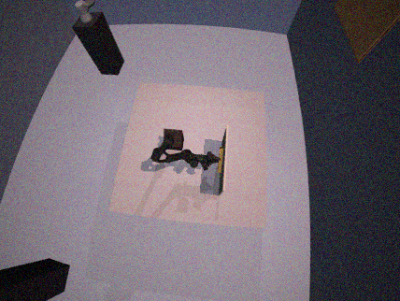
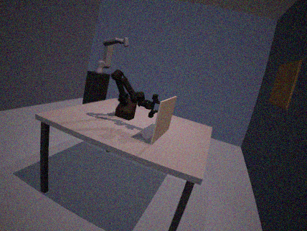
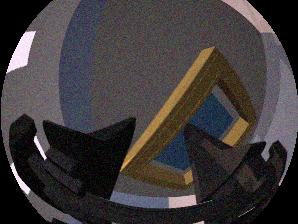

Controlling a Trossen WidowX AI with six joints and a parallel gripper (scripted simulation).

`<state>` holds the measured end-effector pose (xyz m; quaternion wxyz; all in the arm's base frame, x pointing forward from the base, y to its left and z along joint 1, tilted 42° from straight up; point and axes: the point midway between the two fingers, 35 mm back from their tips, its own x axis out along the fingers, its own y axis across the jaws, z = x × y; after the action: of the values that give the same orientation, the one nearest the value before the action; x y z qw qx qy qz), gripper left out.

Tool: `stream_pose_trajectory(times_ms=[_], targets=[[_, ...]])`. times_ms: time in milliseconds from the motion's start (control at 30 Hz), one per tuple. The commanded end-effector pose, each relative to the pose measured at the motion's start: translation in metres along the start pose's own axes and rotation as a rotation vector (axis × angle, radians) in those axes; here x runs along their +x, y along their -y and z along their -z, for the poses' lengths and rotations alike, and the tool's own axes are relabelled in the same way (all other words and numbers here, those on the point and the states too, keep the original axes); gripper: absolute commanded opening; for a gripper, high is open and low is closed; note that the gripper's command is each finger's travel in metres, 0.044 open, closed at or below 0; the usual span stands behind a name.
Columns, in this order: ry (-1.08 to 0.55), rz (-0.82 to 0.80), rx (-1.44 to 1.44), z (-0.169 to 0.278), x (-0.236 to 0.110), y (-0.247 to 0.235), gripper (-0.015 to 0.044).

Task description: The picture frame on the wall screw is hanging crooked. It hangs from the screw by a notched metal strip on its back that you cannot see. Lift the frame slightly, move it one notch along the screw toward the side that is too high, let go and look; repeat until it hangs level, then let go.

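The picture frame point(image 3: 178, 104) point(image 1: 220, 157) has a gold border around a blue picture. In the wrist view it hangs strongly tilted on the grey wall panel point(image 1: 224, 140) point(image 2: 165, 118), its top leaning to the right. My gripper point(image 3: 160, 124) point(image 1: 212, 158) point(image 2: 154, 106) is open. Its dark fingers stand on either side of the frame's lower left edge, and I see no grip on it. The screw and the notched strip are hidden behind the frame. In the exterior view the frame is hidden by the panel.
The panel stands upright on a pale table point(image 1: 187, 107) point(image 2: 186, 151), right of the arm's base point(image 1: 173, 137) point(image 2: 125, 111). A black pedestal point(image 1: 99, 43) point(image 2: 95, 87) with a white arm stands beyond the table. A black box point(image 1: 33, 279) lies on the floor in the near left corner.
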<state>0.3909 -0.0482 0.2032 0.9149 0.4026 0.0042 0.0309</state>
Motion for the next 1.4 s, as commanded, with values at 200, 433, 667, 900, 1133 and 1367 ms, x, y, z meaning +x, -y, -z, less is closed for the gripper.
stream_pose_trajectory(times_ms=[200, 433, 667, 900, 1133, 1367], targets=[[-0.007, 0.001, 0.292, -0.005, -0.077, 0.004, 0.0260], [-0.008, 0.002, 0.390, 0.001, -0.100, 0.007, 0.0260], [-0.004, 0.002, 0.361, -0.016, -0.123, -0.008, 0.0260], [-0.008, 0.004, 0.378, -0.015, -0.164, -0.026, 0.0260], [-0.010, 0.005, 0.387, -0.008, -0.183, -0.033, 0.0260], [-0.010, 0.005, 0.387, -0.008, -0.183, -0.033, 0.0260]])
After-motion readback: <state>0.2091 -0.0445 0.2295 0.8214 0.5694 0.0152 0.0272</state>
